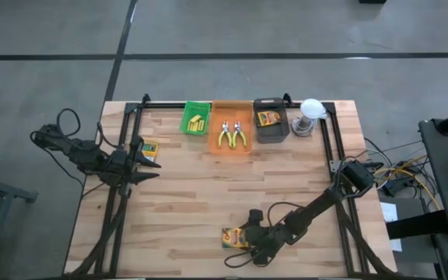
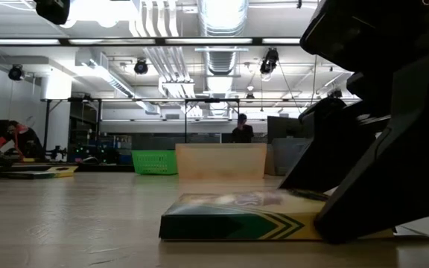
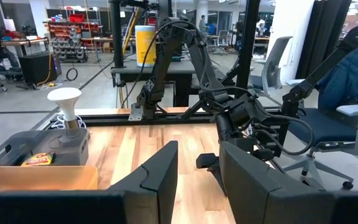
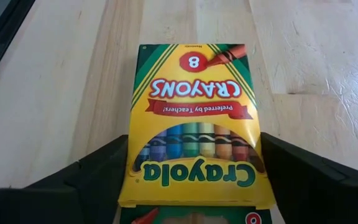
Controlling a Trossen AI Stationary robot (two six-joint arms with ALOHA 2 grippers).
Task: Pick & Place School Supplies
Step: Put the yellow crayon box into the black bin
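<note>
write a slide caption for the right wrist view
Right gripper open, its fingers astride a Crayola crayon box lying flat on the wooden table.

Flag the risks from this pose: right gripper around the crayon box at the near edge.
1. The right gripper is open, its fingers straddling the crayon box, which lies flat on the table. Closing on such a thin box could pinch only its edges, so it may slip or buckle.
2. The box sits near the table's front edge; a nudge could push it off.
3. The black tray already holds a box, so placement may be tight.
</note>
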